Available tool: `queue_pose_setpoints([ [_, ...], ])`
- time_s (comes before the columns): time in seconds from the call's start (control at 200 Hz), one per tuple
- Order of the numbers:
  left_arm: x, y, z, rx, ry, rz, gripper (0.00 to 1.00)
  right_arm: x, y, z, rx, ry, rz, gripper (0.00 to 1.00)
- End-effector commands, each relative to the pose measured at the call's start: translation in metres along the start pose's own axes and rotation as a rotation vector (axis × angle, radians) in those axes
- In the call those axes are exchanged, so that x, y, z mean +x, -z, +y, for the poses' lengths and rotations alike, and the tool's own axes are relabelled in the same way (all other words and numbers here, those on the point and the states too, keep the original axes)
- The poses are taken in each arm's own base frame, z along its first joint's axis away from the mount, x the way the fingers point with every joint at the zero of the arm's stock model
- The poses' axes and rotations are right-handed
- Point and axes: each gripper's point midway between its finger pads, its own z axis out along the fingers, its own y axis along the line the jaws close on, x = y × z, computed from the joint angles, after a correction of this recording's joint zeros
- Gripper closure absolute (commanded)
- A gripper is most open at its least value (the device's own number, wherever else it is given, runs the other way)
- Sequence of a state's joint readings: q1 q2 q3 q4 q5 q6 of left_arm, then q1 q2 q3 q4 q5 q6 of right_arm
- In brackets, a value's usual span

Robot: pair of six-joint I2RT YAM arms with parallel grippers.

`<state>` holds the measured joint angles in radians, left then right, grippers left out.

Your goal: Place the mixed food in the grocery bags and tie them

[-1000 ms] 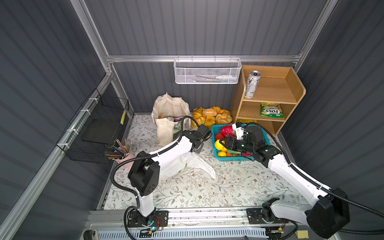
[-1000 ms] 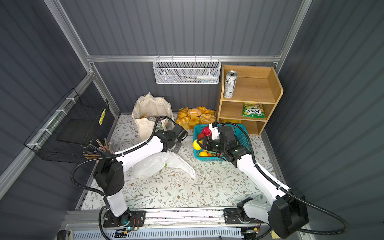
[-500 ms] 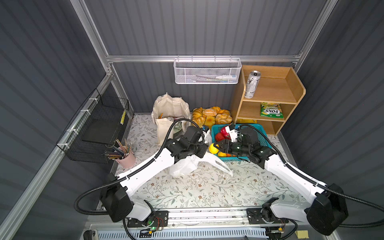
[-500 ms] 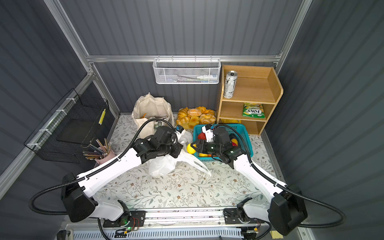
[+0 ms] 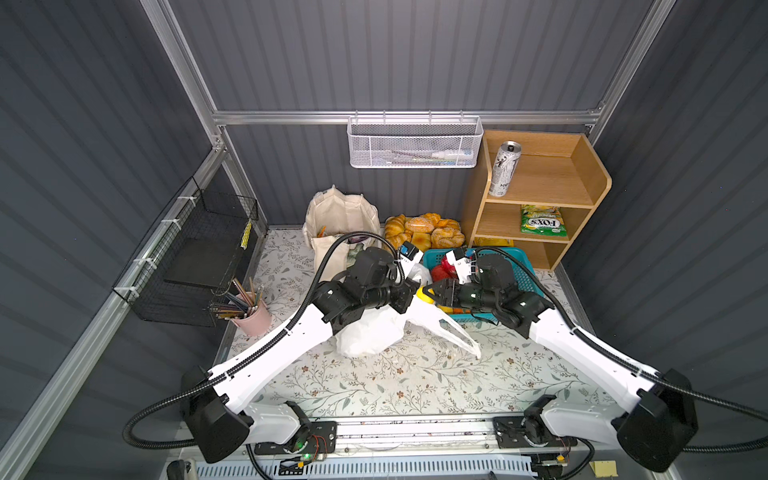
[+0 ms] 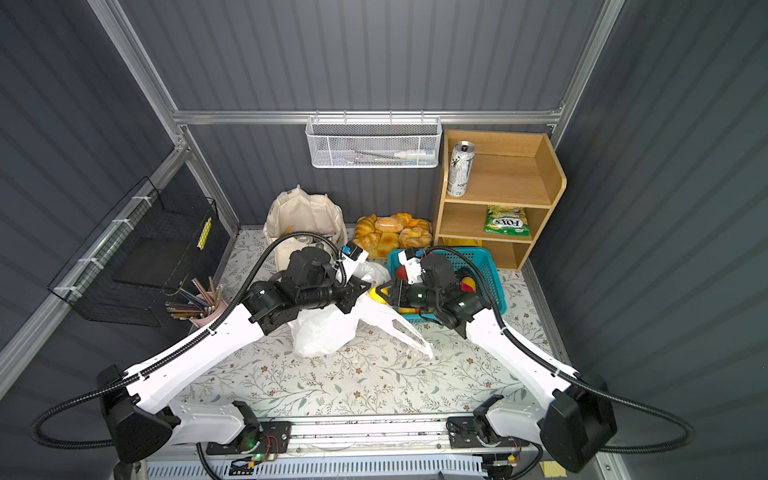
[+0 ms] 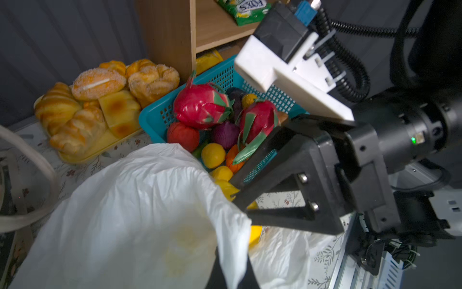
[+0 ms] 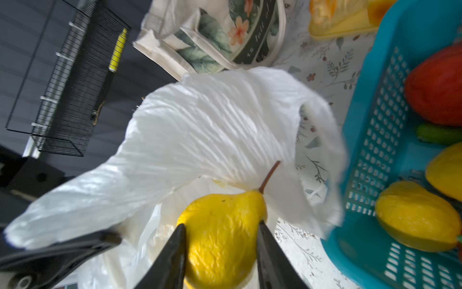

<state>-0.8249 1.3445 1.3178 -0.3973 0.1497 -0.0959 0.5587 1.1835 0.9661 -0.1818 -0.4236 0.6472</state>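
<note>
A yellow pear (image 8: 225,245) is being gripped, stem forward, by the partly closed right gripper (image 8: 221,224). At its nine o'clock in a top view, the white plastic bag (image 5: 370,336) is being held open by the fully closed left gripper (image 5: 409,296).

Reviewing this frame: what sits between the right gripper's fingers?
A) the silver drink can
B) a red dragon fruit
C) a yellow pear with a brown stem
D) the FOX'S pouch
C: the right wrist view shows the fingers of the right gripper pressed against both sides of the yellow pear, right at the white plastic bag.
</note>
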Motion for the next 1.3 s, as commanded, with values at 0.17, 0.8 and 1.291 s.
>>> queue_pose_setpoints([
  [0.17, -0.038, 0.011, -0.018, 0.087, -0.055, -0.120, 1.00, -0.017, 0.042, 0.026, 0.008, 0.047, -0.099, 0.59],
  [0.8, 0.057, -0.023, 0.004, 0.090, 0.020, -0.021, 1.00, 0.011, -0.056, -0.032, 0.133, 0.035, 0.058, 0.56],
  [1.291, 0.021, -0.006, -0.005, 0.193, 0.035, -0.161, 1.00, 0.053, -0.112, 0.017, -0.327, -0.020, 0.227, 0.56],
])
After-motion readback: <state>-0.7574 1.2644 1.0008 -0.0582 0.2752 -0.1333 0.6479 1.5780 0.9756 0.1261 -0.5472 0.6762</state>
